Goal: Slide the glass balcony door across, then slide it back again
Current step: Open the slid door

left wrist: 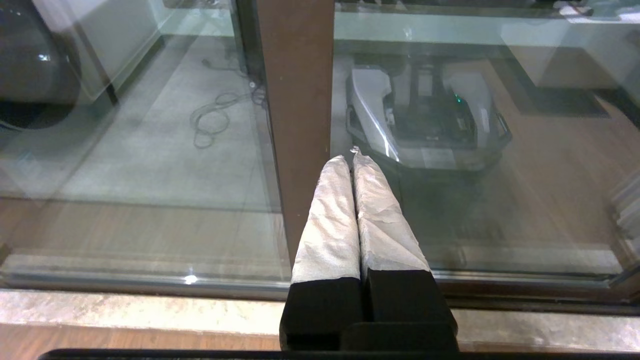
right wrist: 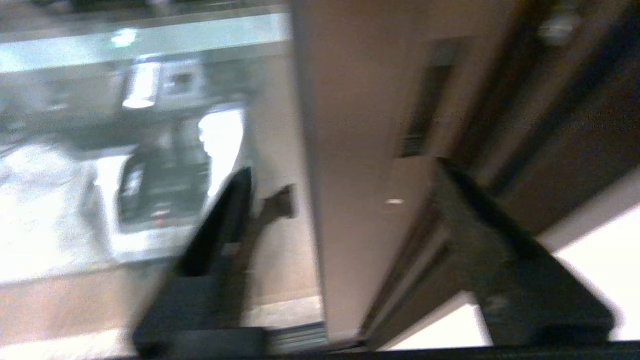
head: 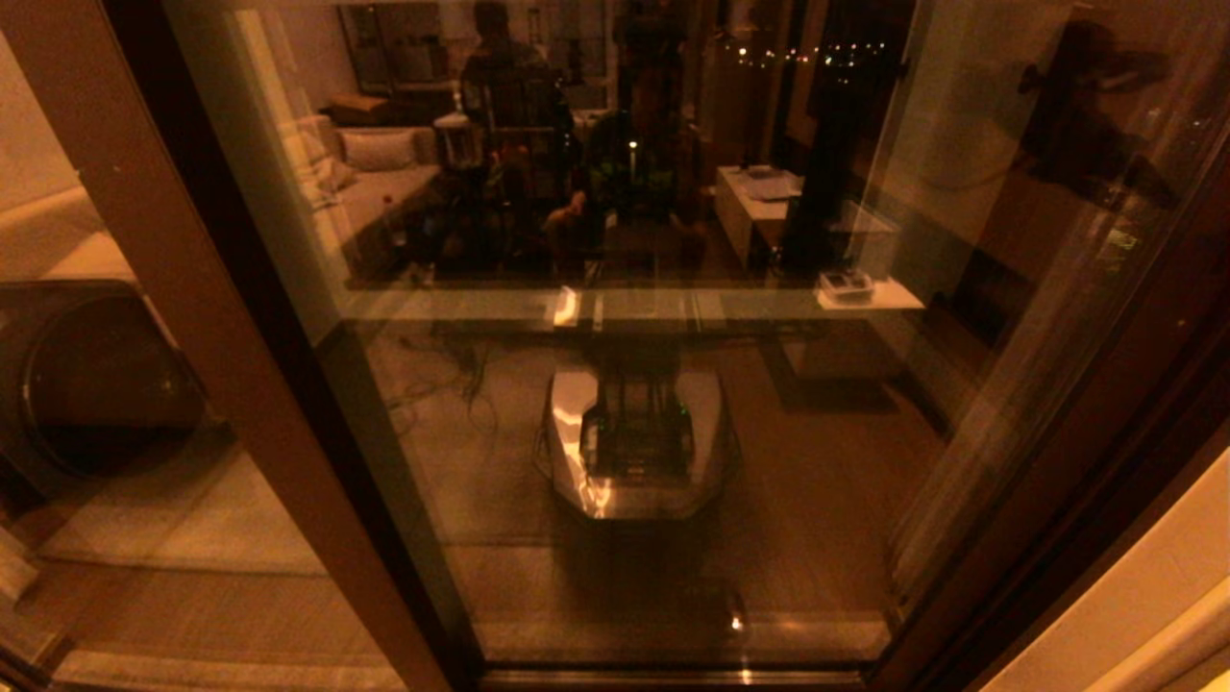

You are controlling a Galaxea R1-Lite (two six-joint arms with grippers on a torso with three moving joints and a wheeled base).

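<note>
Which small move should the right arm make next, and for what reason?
Probably ease the right gripper forward to the upright of the glass balcony door. Its fingers stand open on either side of that upright, below the slim dark handle, with no contact visible yet. The left gripper is parked, shut.

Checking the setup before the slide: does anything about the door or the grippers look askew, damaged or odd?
Nothing stands out. The glass balcony door stands upright in its brown frame, its pane unbroken and only reflecting the room. The right gripper is open, its fingers either side of the door's upright with the recessed handle. The left gripper is shut, parked before another upright.
</note>
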